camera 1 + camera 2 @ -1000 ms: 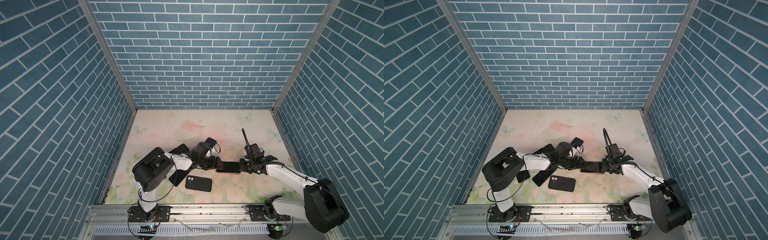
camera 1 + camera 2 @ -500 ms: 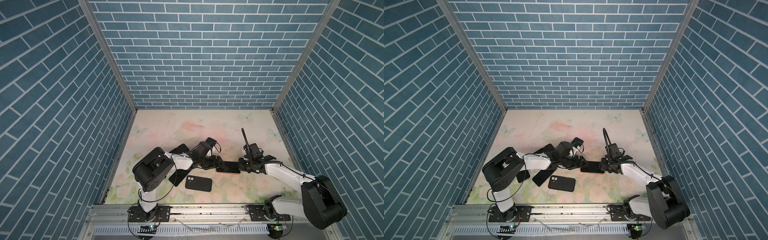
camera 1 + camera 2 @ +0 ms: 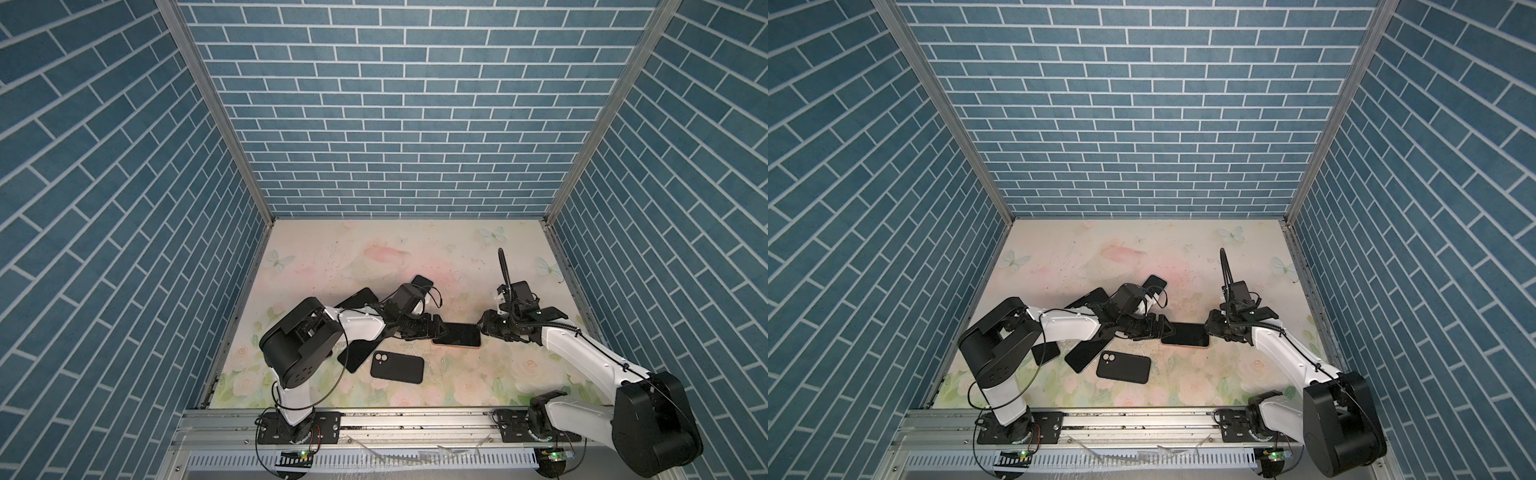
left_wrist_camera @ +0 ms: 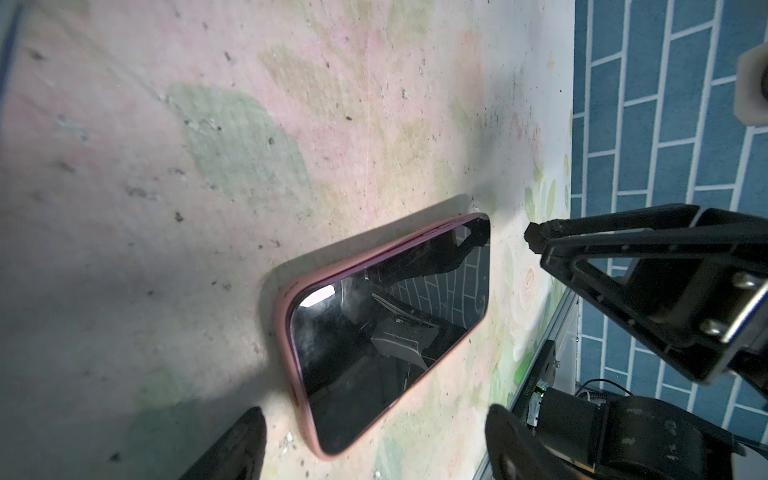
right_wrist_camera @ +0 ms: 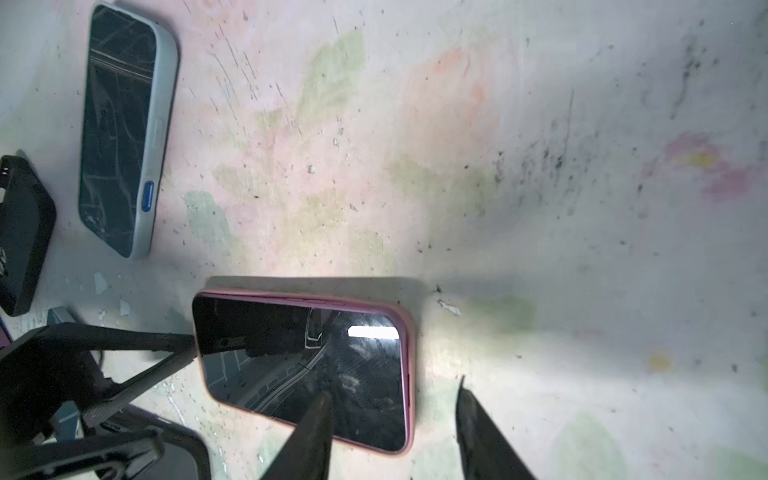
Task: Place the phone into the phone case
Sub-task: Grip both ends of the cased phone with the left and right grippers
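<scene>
The phone (image 3: 457,333) is lying flat with its screen facing up, the dark glass reflecting its surroundings. It is sitting inside the pink phone case (image 4: 284,332), whose rim is wrapping every visible edge. The assembly is resting near the middle of the floral table (image 3: 374,257).

Grey-cased phone (image 5: 124,124) (screen up) on floral tabletop (image 5: 540,124).

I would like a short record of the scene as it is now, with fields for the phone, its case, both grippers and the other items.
phone: flat on the table, screen up
pink case: already around the phone
left gripper: open, at one short end of the phone, holding nothing
right gripper: open, at the opposite short end, holding nothing
black case: back up, nearer the front rail, untouched
pale-cased phone: screen up, farther back
</scene>
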Controlling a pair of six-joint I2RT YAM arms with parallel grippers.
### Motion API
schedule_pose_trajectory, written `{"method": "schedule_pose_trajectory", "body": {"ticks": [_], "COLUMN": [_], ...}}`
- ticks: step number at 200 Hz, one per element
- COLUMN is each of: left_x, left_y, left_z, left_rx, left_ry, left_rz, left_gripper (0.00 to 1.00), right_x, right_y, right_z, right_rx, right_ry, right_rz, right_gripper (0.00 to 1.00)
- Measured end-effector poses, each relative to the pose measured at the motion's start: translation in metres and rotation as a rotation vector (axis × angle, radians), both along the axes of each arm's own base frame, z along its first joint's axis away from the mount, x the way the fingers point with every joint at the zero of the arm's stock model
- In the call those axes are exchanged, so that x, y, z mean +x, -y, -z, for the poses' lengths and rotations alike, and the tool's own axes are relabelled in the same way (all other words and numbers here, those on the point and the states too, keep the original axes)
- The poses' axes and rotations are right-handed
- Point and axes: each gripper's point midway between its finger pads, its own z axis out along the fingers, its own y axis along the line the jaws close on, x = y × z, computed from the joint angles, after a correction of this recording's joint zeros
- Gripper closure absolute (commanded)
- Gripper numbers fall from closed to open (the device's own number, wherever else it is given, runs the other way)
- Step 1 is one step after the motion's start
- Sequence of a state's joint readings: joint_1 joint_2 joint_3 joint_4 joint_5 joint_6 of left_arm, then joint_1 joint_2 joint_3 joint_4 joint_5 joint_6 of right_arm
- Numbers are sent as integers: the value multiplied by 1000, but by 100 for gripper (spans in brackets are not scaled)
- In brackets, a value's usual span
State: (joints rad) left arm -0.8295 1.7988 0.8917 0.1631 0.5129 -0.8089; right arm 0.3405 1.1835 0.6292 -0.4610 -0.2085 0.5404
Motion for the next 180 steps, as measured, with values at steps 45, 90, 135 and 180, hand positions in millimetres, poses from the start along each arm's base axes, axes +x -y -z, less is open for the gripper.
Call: {"method": "schedule_pose_trajectory", "body": {"ticks": [45,90,135,180], "left_x": [0,1,1,5], "left_y": [-4,-8,-7,1], "left_z": [4,8,10,9], "left_rx": [32,62,56,6], "left_ry": [7,9,2,-22], "left_rz": [0,-7,-7,-21], "left_gripper": [29,40,42,44], "right_x": [4,-1,-1,6], "right_y": [-7,-18,-24,-36], "right_z": [-3,22,28,25], "right_rx": [67,133,177,277], "right_ry": [1,-67,-55,-10], "right_rz": [-7,-33,-47,-83], "right_gripper": [34,31,31,33]}}
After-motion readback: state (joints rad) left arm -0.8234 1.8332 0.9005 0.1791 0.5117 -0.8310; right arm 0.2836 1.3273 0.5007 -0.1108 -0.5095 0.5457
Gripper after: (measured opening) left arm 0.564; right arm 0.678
